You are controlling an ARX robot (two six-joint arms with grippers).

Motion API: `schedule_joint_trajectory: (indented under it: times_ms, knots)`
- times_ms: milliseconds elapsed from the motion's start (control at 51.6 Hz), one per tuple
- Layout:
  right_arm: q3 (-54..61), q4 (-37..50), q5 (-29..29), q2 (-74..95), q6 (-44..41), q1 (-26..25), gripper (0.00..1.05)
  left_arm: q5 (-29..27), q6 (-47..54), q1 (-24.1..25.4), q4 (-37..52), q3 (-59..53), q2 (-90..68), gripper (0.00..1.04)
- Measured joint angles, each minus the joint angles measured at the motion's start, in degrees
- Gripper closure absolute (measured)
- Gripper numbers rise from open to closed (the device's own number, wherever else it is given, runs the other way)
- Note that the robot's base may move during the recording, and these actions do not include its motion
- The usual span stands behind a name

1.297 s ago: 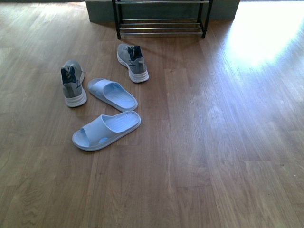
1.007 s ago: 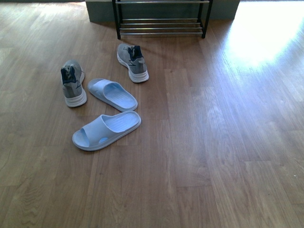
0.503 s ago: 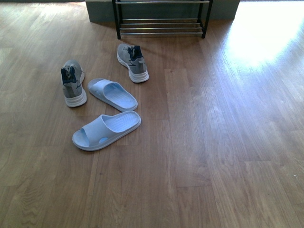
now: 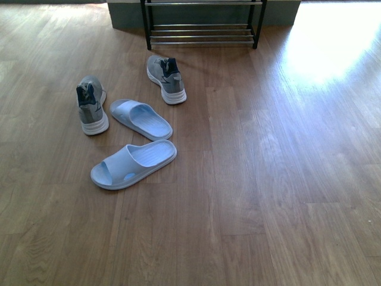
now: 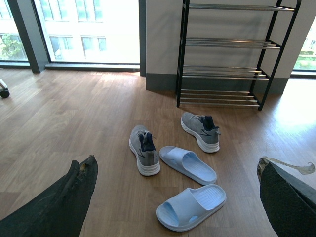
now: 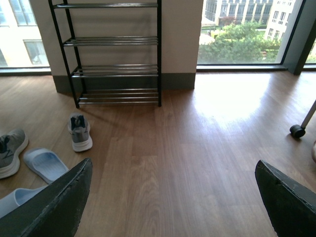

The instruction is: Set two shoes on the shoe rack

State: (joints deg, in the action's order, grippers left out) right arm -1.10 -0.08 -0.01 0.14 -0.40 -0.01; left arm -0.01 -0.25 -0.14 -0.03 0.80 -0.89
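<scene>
Two grey knit sneakers with white soles lie on the wood floor. One sneaker (image 4: pixel 166 78) lies just in front of the shoe rack (image 4: pixel 202 33); the other sneaker (image 4: pixel 91 105) lies further left. Both show in the left wrist view (image 5: pixel 200 130) (image 5: pixel 144 149), with the rack (image 5: pixel 227 54) behind them, black-framed with chrome rods. In the right wrist view one sneaker (image 6: pixel 80 132) lies near the rack (image 6: pixel 111 54), the other (image 6: pixel 9 149) at the edge. My left gripper (image 5: pixel 177 197) is open and empty, high above the floor. My right gripper (image 6: pixel 173 197) is open and empty. Neither arm shows in the front view.
Two light blue slides (image 4: pixel 141 118) (image 4: pixel 133 163) lie beside the left sneaker, between me and the rack. A bright sun patch (image 4: pixel 333 42) covers the floor at the right. A black castor wheel (image 6: pixel 297 131) stands at the far right. Windows line the wall.
</scene>
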Motion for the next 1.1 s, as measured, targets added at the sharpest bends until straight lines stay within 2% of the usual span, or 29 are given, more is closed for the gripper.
schedule_joint_trajectory:
  times_ms: [1104]
  knots:
    - [0.00, 0.00, 0.00, 0.00, 0.00, 0.00, 0.09, 0.02, 0.00, 0.00, 0.00, 0.00, 0.00, 0.09]
